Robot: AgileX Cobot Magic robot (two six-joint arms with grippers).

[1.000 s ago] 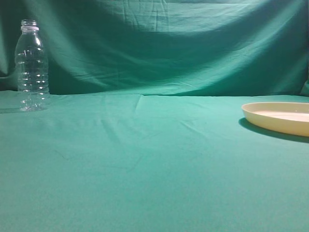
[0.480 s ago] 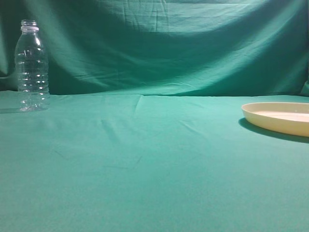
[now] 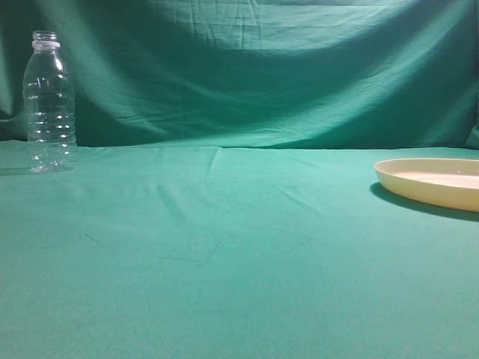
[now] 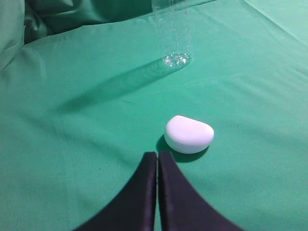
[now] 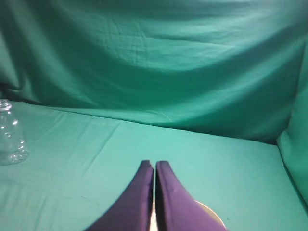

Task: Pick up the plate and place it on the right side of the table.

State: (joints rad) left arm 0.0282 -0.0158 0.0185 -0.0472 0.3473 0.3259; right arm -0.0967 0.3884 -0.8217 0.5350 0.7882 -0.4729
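Note:
The cream-yellow plate [image 3: 434, 183] rests flat on the green table [image 3: 224, 254] at the far right, cut off by the frame edge. Neither gripper shows in the exterior view. In the right wrist view my right gripper [image 5: 154, 163] is shut and empty. It hovers over the plate [image 5: 214, 216], of which only a pale sliver shows beside and between the fingers. In the left wrist view my left gripper [image 4: 157, 155] is shut and empty, low over the cloth; the plate is out of that view.
A clear ribbed bottle [image 3: 50, 105] stands upright at the far left by the backdrop [image 3: 262, 67]; it also shows in both wrist views [image 4: 174, 33] [image 5: 9, 134]. A small white rounded object [image 4: 189, 134] lies just ahead of the left fingertips.

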